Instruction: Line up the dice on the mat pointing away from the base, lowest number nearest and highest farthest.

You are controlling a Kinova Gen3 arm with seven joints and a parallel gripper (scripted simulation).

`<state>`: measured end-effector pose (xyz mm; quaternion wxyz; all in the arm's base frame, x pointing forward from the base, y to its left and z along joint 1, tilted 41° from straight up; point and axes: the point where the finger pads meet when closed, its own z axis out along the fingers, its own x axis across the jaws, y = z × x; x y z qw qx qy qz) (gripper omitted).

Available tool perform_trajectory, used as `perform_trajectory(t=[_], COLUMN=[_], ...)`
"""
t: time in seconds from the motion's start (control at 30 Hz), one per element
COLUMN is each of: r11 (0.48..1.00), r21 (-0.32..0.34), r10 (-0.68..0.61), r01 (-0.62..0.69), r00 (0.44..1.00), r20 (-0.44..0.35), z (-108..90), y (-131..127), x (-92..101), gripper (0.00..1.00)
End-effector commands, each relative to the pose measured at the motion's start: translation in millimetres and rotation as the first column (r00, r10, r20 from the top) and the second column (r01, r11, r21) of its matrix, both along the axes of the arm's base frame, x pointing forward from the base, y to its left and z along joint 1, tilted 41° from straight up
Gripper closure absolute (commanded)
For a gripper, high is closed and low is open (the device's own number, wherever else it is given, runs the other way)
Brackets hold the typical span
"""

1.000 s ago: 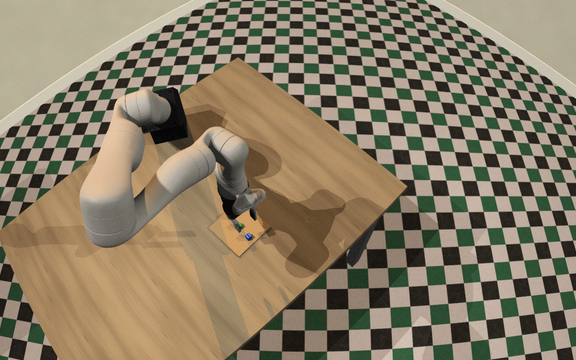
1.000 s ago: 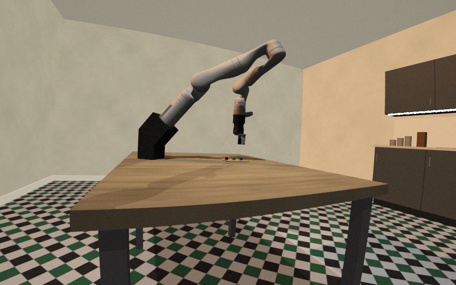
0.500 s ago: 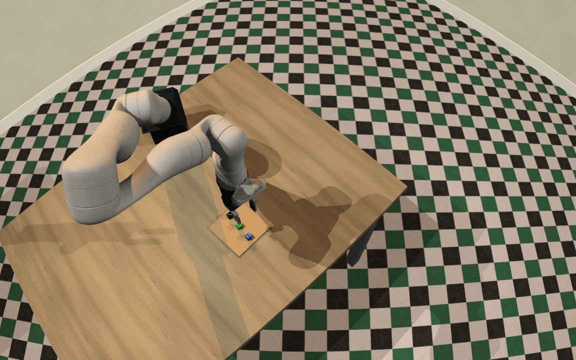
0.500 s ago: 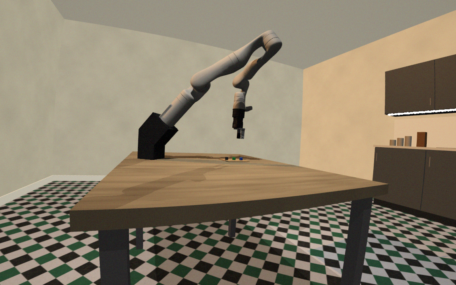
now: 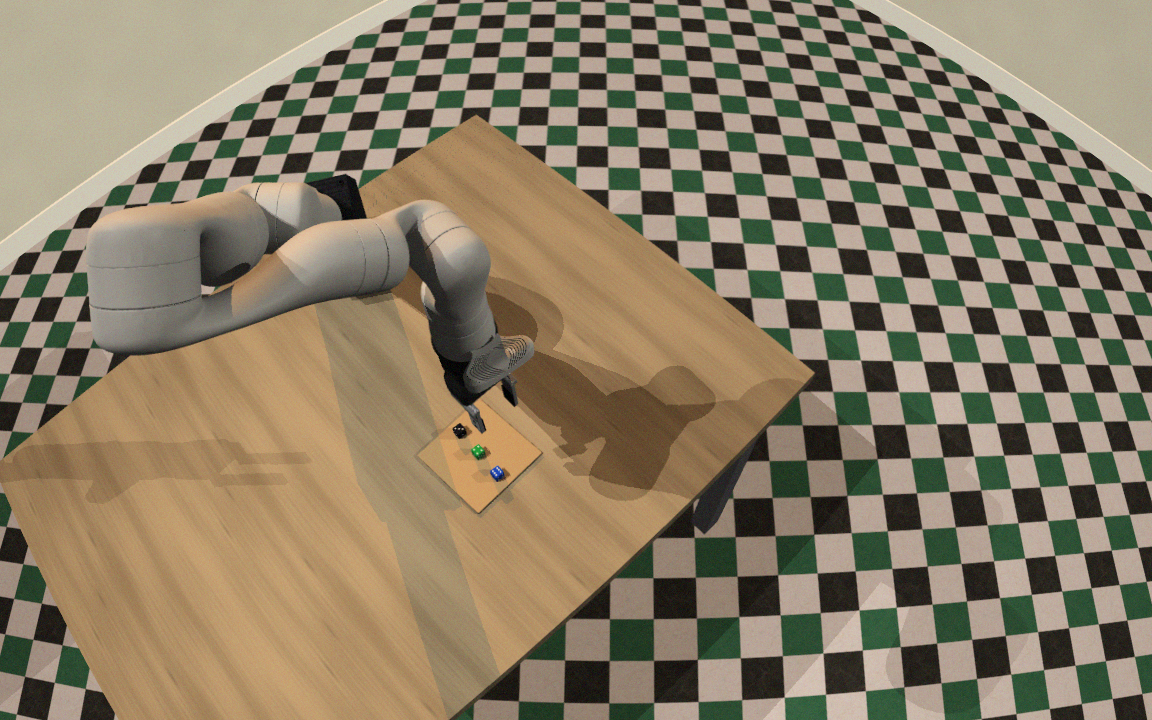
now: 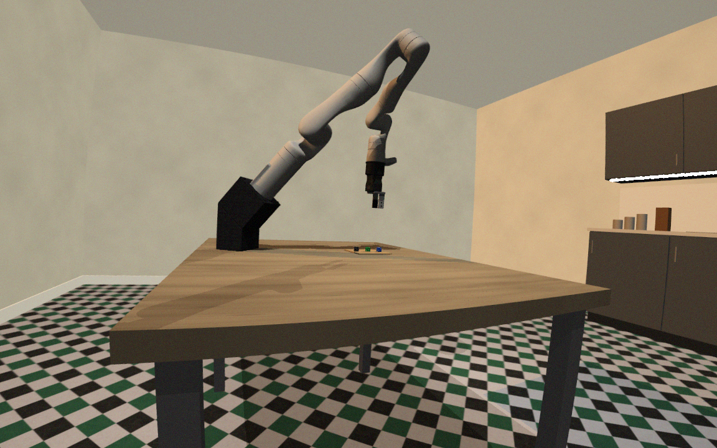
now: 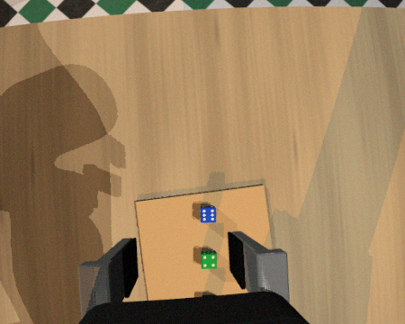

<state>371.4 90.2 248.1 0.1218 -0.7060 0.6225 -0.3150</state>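
The square orange-tan mat (image 5: 517,450) (image 6: 372,253) (image 7: 166,229) lies flat on the table. Three dice stand apart on it in a nearly straight row leading away from the base. The black die (image 5: 459,430) (image 6: 356,249) is nearest the base; its number is not readable and the gripper body hides most of it in the wrist view. The green die (image 5: 478,451) (image 6: 368,249) (image 7: 209,260) is in the middle, four up. The blue die (image 5: 497,472) (image 6: 379,249) (image 7: 208,214) is farthest, six up. My gripper (image 5: 496,415) (image 6: 378,208) (image 7: 183,255) is open and empty, well above the mat.
The robot's black base (image 5: 345,197) (image 6: 238,223) stands at the table's far edge in the top view. The wooden table (image 5: 249,537) (image 6: 294,300) (image 7: 256,90) carries arm shadows beside the mat. A kitchen counter (image 6: 673,233) stands off to the right in the exterior view.
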Motion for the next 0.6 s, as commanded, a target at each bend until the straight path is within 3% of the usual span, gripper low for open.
perform_trajectory(t=[0.0,0.57], r11=[0.999,0.999], r21=[-0.016,-0.016], r10=[-0.048,-0.048], r01=[0.049,0.049], r00=[0.998,0.998], r20=[0.029,0.029], z=[11.1,14.2], y=[-17.1,-16.0], x=[3.9,1.4], gripper=[0.00,0.00])
